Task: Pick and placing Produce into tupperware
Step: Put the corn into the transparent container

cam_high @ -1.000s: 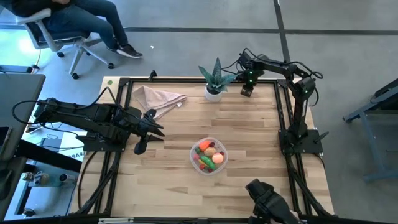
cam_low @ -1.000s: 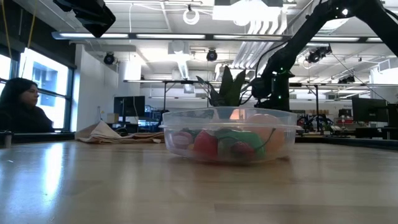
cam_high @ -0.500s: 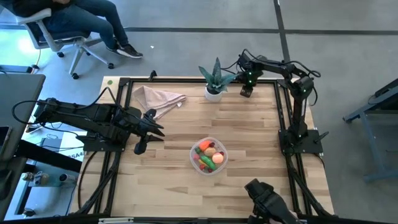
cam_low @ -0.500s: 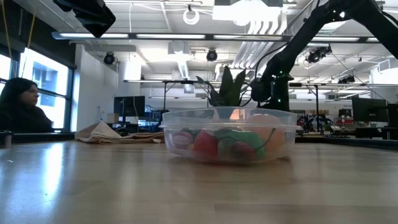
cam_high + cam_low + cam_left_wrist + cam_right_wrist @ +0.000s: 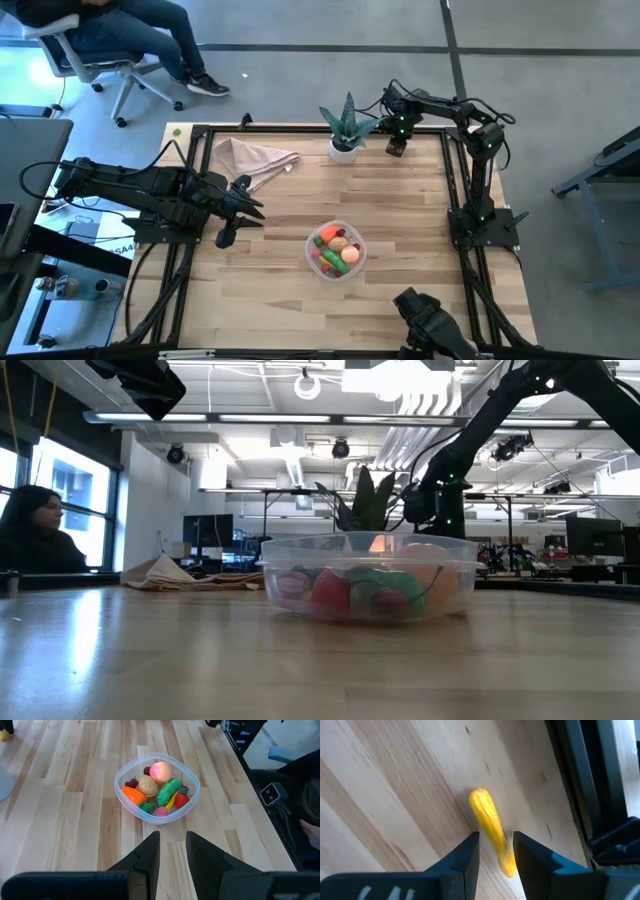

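The clear round tupperware [image 5: 335,250] stands at the middle of the table, toward the near edge, and holds several toy produce pieces: an orange carrot, a green cucumber, a pink peach and small red ones [image 5: 157,787]. A yellow banana [image 5: 487,815] lies on the wood at the far right corner. My right gripper [image 5: 396,146] points down over it and is part open around it. My left gripper [image 5: 225,238] waits part open above the table's left side, aimed toward the tub, and touches nothing. My right gripper has the banana between its two open fingers, on the half nearer one end [image 5: 499,847]. The fingers come from above, pointing down, and lie across the banana. The free end sticks out ahead of the fingers, on the wood.
A spiky green plant in a white pot [image 5: 345,125] stands right beside my right gripper. A beige napkin [image 5: 250,160] lies at the far left. Black frame rails run along the table's edges [image 5: 580,780]. A person sits on a chair beyond the far left corner [image 5: 130,40].
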You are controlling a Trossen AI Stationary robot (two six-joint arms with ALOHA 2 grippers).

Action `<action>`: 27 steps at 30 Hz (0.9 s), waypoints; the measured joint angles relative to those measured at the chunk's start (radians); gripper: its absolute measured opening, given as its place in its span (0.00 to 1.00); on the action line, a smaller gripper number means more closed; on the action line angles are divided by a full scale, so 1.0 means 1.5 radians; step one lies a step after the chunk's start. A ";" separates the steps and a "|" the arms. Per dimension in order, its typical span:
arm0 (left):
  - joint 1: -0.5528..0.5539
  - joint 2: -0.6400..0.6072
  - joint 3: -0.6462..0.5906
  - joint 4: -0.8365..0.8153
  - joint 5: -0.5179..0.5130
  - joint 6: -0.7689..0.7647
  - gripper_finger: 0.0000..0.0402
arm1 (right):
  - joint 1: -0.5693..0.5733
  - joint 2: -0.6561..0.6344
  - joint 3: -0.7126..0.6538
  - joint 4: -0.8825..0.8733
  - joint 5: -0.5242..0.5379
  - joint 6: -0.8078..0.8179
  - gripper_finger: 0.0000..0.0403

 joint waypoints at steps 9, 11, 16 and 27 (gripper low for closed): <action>0.000 0.000 0.000 0.000 0.000 0.000 0.21 | 0.000 0.000 0.000 -0.009 -0.001 0.017 0.20; 0.000 0.000 0.000 0.000 0.000 0.000 0.21 | 0.000 0.000 0.000 -0.009 -0.001 0.017 0.18; 0.000 0.000 0.000 0.000 0.000 0.000 0.21 | 0.000 0.000 0.000 -0.009 -0.001 0.023 0.13; 0.000 0.000 0.000 0.000 0.000 0.000 0.21 | 0.000 0.000 0.000 -0.010 -0.001 0.032 0.05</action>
